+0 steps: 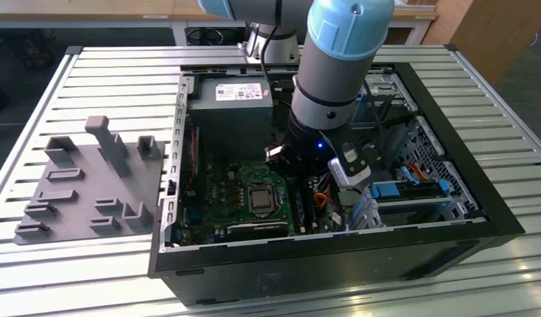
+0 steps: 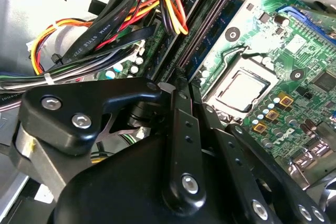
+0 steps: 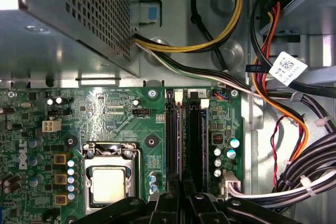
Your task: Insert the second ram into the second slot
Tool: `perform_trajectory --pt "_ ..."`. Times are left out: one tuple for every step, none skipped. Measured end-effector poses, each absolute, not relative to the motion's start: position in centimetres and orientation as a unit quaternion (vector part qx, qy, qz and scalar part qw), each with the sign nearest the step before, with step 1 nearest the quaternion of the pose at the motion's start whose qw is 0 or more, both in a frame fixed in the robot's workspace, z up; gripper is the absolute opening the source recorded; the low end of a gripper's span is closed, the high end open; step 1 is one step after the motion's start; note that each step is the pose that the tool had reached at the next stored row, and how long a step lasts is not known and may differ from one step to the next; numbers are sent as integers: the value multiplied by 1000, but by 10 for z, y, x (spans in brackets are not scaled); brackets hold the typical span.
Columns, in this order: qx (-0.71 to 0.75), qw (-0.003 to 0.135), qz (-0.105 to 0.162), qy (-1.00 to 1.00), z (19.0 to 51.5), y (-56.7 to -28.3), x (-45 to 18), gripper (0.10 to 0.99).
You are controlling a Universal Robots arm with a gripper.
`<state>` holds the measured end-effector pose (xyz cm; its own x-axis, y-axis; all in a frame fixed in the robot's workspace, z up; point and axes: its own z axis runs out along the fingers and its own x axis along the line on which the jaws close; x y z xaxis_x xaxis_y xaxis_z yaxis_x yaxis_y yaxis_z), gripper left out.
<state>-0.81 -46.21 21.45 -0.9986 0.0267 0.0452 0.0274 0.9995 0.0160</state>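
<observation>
My gripper (image 2: pixel 181 84) (image 3: pixel 181 184) is low inside the open computer case (image 1: pixel 341 261), over the middle of the memory slots beside the processor socket (image 3: pixel 107 182). Its fingers are drawn together on nothing, at the second ram (image 2: pixel 216 30) (image 3: pixel 181 140). This thin blue stick shows edge-on in both wrist views and runs away from the fingertips. It stands along the slot row nearer the socket; how deep it sits I cannot tell. A dark slot (image 3: pixel 195 140) (image 2: pixel 202 32) with bare contacts lies right beside it. In the exterior view the arm (image 1: pixel 332 86) reaches straight down into the case.
The power supply (image 1: pixel 230 96) (image 3: pixel 68 19) fills the far left corner of the case. Bundled cables (image 2: pixel 105 24) (image 3: pixel 278 103) crowd the side of the slots away from the socket. Light-blue drive-bay latches (image 1: pixel 398 191) sit at the exterior view's right. A grey fixture plate (image 1: pixel 85 185) lies outside the case.
</observation>
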Motion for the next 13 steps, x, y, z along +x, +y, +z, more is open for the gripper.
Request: perform_trajectory --pt "-14 22 -9 -1000 214 -462 -8 137" --pt "-14 22 -9 -1000 214 -462 -8 137" --pt "-14 22 -9 -1000 214 -462 -8 137" --pt "-14 22 -9 -1000 213 -462 -8 137" --pt "-14 22 -9 -1000 213 -462 -8 137" --pt "-14 23 -9 -1000 213 -462 -8 137" --pt "-14 22 -9 -1000 213 -462 -8 137" --pt "-14 22 -9 -1000 212 -462 -8 137" --pt "-14 23 -9 -1000 212 -462 -8 137" --pt "-14 23 -9 -1000 212 -462 -8 137" --pt "-14 22 -9 -1000 212 -462 -8 137" --pt "-14 23 -9 -1000 212 -462 -8 137" --pt "-14 22 -9 -1000 212 -462 -8 137"
